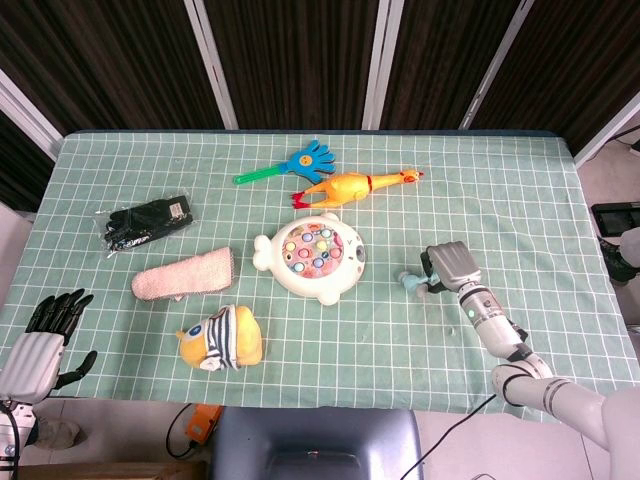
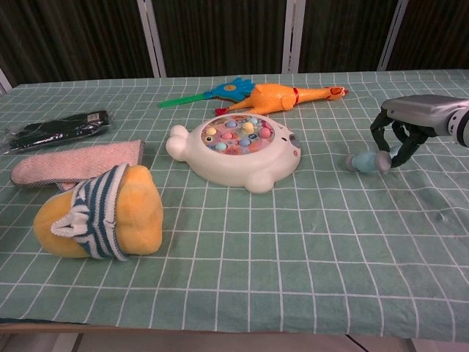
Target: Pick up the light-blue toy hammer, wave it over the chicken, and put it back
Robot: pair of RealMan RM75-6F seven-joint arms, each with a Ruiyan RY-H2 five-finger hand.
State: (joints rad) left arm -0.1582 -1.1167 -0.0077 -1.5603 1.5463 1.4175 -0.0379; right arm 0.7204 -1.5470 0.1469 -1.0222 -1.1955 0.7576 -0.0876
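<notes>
- While the right arm reaches in from the lower right corner of the head view, its forearm slanting up and to the left, the right hand (image 1: 448,268) sits palm-down over the right part of the table (image 1: 520,190).
- In the chest view the right hand (image 2: 418,117) is raised a little off the cloth, its back level and its dark fingers (image 2: 390,143) curled downward.
- Those fingers arch over the light-blue toy hammer (image 2: 368,161), which lies on the cloth with its rounded end poking out to the left of the hand; whether they are clenched on it or only touching it I cannot tell.
- From above, only the hammer's end (image 1: 410,282) shows beside the hand; the rest is hidden under the palm.
- The chicken (image 1: 352,186) lies on its side toward the far middle of the table, well apart from the hammer, just beside a blue hand-shaped clapper (image 1: 296,162).
- The fishing-game toy (image 1: 312,258) sits between the chicken and the near edge.
- The left hand (image 1: 40,338) hangs off the table's lower left corner, fingers released and spread, holding nothing; the chest view does not show it.
- The right wrist is cut off at the chest view's edge.
</notes>
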